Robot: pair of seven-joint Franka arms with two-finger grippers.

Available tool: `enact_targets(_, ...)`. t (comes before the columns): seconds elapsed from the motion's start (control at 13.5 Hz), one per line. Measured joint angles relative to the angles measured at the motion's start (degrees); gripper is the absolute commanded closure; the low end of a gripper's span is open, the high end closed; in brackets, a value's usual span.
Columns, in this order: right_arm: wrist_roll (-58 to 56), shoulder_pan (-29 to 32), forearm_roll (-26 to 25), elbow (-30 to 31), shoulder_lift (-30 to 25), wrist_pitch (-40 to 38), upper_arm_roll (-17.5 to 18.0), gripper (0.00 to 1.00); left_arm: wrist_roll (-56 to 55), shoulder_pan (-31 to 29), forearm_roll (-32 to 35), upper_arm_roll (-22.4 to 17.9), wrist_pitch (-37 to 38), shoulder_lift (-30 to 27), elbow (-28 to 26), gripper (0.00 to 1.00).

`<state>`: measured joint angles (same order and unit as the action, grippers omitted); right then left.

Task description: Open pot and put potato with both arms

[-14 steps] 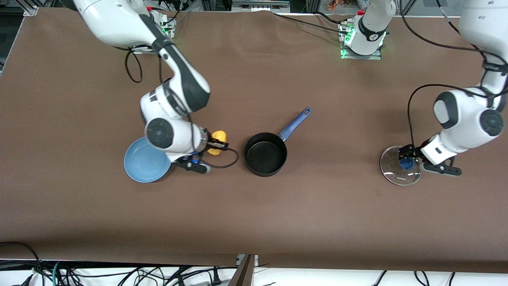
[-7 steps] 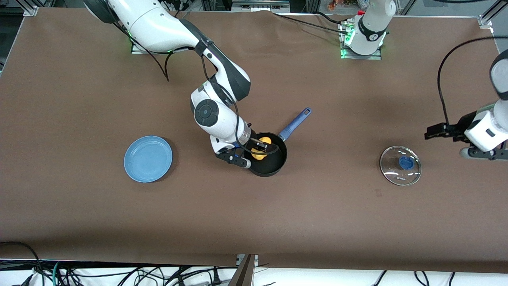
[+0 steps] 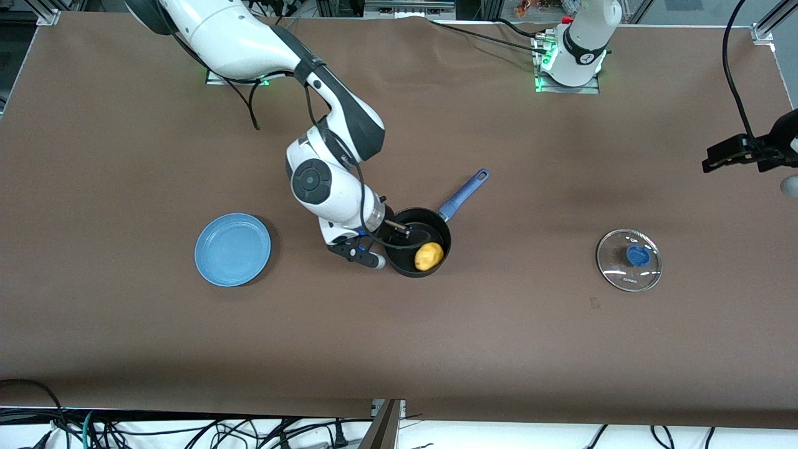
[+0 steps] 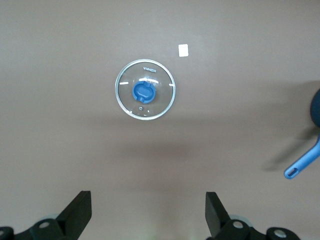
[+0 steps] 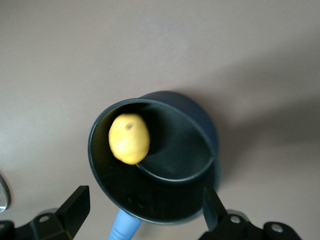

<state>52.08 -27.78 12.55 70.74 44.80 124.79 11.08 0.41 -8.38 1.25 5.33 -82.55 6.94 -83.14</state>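
Observation:
The black pot point(image 3: 439, 232) stands open at mid-table, its blue handle point(image 3: 464, 193) pointing toward the robots' bases. The yellow potato point(image 3: 429, 256) lies inside it against the wall nearest the front camera. It also shows in the right wrist view point(image 5: 129, 138), inside the pot point(image 5: 150, 202). My right gripper point(image 3: 399, 229) hangs open and empty over the pot's rim; in its wrist view point(image 5: 145, 212) the jaws stand wide apart. My left gripper point(image 3: 726, 154) is open and empty, up in the air at the left arm's end; it also shows in its wrist view point(image 4: 146, 215).
The glass lid point(image 3: 629, 260) with a blue knob lies flat on the table toward the left arm's end, also in the left wrist view point(image 4: 145, 90). A light-blue plate point(image 3: 232, 249) lies toward the right arm's end. A small white tag point(image 4: 183, 50) lies beside the lid.
The right gripper carried the potato from beside the plate to the pot and let it go; the potato now lies in the pot. The left gripper let go of the lid and rose away.

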Motion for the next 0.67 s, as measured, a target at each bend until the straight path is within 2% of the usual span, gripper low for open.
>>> enact_targets(0.15, -2.5, 2.9, -0.1, -0.2, -2.9, -6.1, -1.5, 0.0, -2.1, 0.9, -0.5, 0.2, 0.3, 0.3, 0.1, 0.0)
enact_targets(0.37, -14.3, 10.5, -0.1, 0.6, -8.3, -16.7, -3.3, 0.0, -2.7, 1.1, -2.1, 0.1, 0.3, 1.3, 0.0, 0.0)
enact_targets(0.52, -21.4, 12.5, -0.1, 5.5, -14.3, -19.1, -7.1, 0.0, -2.7, 1.1, -2.1, 0.1, 0.3, 1.9, 0.1, 0.0)
enact_targets(0.67, -31.5, 12.5, -0.2, 14.2, -22.9, -20.1, -12.9, 0.0, -2.7, 1.1, -2.2, 0.1, 0.3, 2.1, 0.2, 0.0)
